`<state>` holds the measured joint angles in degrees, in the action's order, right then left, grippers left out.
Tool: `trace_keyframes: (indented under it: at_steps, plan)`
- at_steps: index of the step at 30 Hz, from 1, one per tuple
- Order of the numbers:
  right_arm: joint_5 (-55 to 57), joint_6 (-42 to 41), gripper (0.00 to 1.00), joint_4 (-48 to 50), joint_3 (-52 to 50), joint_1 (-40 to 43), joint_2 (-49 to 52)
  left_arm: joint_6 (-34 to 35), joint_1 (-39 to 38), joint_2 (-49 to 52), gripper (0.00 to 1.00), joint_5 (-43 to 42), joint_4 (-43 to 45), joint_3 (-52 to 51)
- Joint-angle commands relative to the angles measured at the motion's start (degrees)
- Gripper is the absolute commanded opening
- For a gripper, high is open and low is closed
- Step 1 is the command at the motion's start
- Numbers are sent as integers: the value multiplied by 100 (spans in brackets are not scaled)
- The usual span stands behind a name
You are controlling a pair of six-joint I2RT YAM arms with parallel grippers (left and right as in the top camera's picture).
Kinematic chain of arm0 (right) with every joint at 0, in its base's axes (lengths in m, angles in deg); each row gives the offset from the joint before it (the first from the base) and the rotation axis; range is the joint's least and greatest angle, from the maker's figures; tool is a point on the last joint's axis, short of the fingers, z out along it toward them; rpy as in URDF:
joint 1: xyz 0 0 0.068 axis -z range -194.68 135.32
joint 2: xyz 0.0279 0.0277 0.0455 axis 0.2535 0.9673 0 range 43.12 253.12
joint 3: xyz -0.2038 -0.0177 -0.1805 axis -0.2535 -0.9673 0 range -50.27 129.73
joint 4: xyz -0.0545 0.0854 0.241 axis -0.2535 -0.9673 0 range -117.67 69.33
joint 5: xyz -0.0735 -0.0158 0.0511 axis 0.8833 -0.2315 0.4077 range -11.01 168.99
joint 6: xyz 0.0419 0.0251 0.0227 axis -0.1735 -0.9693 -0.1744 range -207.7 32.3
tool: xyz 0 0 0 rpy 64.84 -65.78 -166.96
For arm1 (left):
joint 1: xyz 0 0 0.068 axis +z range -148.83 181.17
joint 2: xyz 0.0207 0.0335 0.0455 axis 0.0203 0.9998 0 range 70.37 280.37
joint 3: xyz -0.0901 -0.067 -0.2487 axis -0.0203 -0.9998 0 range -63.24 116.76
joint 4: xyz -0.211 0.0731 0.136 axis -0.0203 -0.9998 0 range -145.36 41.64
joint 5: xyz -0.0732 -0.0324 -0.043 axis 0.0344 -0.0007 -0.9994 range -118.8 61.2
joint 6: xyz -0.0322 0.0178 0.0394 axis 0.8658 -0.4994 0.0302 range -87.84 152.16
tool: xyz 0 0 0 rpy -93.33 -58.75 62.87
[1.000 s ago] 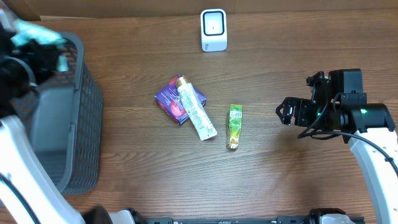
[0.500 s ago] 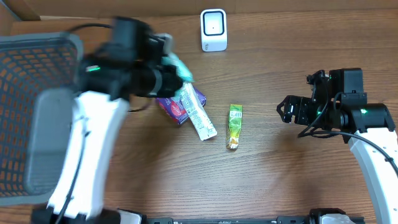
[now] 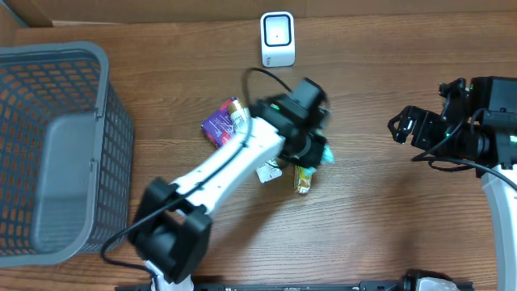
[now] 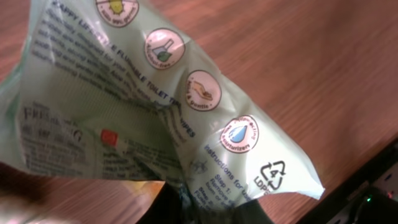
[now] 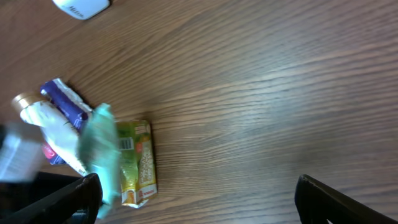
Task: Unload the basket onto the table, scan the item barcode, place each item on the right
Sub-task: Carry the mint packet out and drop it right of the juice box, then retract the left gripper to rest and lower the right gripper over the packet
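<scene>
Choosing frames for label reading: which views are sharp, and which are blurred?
Left wrist: the wipes packet fills the frame, its icons and print legible at centre, softer lower left. Right wrist: that packet is motion-smeared, while the table grain is crisp. Overhead: even light, no glare; left pincer slightly blurred.

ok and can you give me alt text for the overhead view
The left gripper, stretched across a wooden table, holds a pale green packet over a green snack bar. A white tube and purple packet lie beside it, a white scanner stands at the far edge, a grey basket sits left, and the right gripper is open.
</scene>
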<state>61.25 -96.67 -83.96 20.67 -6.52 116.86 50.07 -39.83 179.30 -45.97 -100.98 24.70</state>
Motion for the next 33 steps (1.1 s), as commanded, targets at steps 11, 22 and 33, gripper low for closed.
trace_keyframes:
  at_steps: [11, 22, 33]
  plan:
    - [2, -17, 100, -94, 155, 92, -9, 55, -42, 20, 100, 437, -109, 452]
    - [-361, -17, 100, -350, 140, 74, 2, -129, 916, -813, 100, 1362, -1928, 2750]
    - [-404, -22, 72, -476, -87, -334, 2, -37, 2153, -2612, 100, 2129, -3185, 3497]
